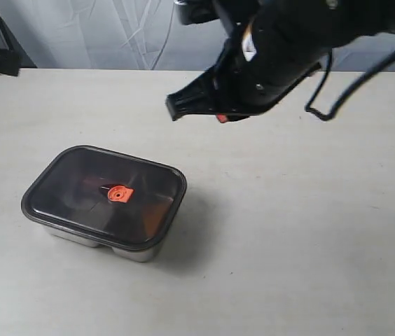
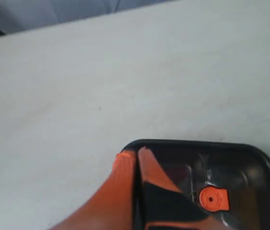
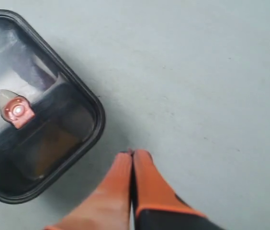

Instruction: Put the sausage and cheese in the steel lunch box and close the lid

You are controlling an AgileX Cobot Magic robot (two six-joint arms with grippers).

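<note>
Steel lunch box (image 1: 78, 238): left-near on table (image 1: 309, 245); lid (image 1: 141, 185) seated on it (orange centre valve (image 1: 117, 194) uppermost); contents only dim shapes through lid. Right gripper (image 3: 131, 154): fingers pressed together, empty, above table, far-right of box. Left gripper (image 2: 137, 152): fingers together, empty.

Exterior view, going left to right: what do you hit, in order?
lid sitting on the steel lunch box → right gripper, shut and holding nothing → black cable loop
</note>
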